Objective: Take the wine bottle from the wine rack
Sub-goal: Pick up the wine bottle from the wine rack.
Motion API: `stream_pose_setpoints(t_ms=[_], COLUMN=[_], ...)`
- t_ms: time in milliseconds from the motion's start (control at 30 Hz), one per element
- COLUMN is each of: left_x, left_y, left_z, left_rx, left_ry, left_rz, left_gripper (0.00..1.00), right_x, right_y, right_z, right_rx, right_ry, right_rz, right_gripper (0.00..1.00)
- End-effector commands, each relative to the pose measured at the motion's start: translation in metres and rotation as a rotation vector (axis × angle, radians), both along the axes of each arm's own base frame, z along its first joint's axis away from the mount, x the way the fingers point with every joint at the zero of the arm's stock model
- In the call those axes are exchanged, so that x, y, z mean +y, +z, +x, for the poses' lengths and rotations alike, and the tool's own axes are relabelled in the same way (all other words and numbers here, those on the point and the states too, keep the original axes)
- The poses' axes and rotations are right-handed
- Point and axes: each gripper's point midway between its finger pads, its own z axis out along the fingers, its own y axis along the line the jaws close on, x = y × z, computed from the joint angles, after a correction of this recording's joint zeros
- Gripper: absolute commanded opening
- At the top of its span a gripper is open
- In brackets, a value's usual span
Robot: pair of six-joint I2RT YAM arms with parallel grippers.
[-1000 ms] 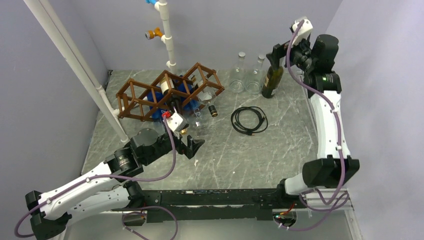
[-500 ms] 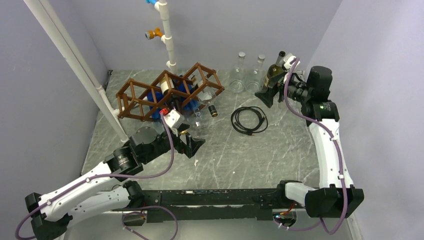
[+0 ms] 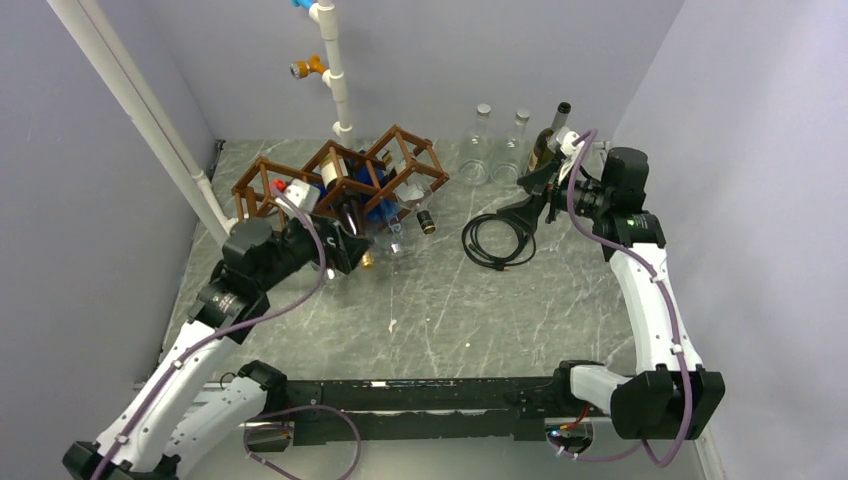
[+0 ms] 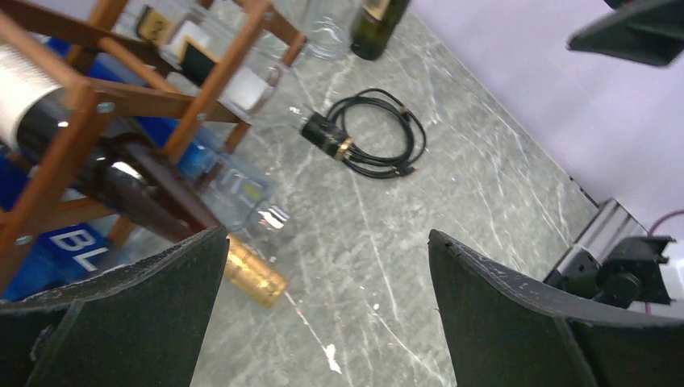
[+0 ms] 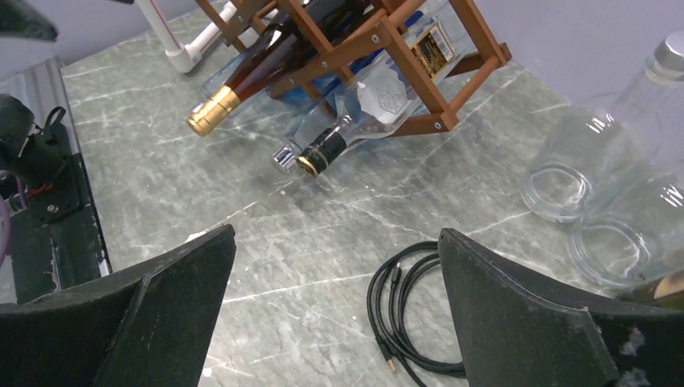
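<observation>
The brown wine rack [image 3: 417,140] stands at the back left of the table. A dark wine bottle [image 4: 137,189] with a gold cap [image 3: 368,260] lies in it, neck sticking out toward the front. My left gripper [image 3: 352,252] is open and empty well above that neck; in the left wrist view [image 4: 327,242] the gold cap [image 4: 254,278] lies just beside the left finger. My right gripper [image 3: 522,200] is open and empty above a black cable [image 5: 411,314]. The right wrist view also shows the rack [image 5: 387,40] and the gold-capped bottle [image 5: 214,111].
A clear bottle with a black cap [image 5: 319,153] also lies in the rack. A dark green bottle [image 3: 543,150] and two empty clear bottles [image 3: 478,150] stand at the back right. The cable coil [image 3: 497,240] lies mid-table. White pipes [image 3: 150,120] run along the left.
My right gripper left the upright green bottle and came down and forward over the cable. My left arm swung up and left, its open gripper still well above the gold-capped bottle's neck.
</observation>
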Motion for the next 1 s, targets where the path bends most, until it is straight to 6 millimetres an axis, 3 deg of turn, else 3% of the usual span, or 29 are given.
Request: stream_pose_setpoints(t_ms=[0,300,700,967], left_x=[0.011,0.046,0.073,0.087], left_y=[0.019,0.009,-0.019,-0.029], left_z=[0.011,0.041,0.032,0.021], left_rx=[0.016,0.143,0.281,0.321], left_ry=[-0.056,0.031,0.257,0.37], left_rz=[-0.086,-0.19,-0.213,-0.252], left_gripper=[1.0,0.99,0.99,1.0], right_x=[0.015,0.057,0.105,0.137], right_y=[0.009,-0.019,-0.043,-0.049], right_z=[0.001,0.011,0.045,0.084], right_rx=[-0.049,-0.048,0.002,0.098], right_ry=[0.064,0.114,0.02,-0.218], right_rz=[-0.003,-0.206,-0.324,-0.245], right_gripper=[1.0,1.0,1.0,1.0])
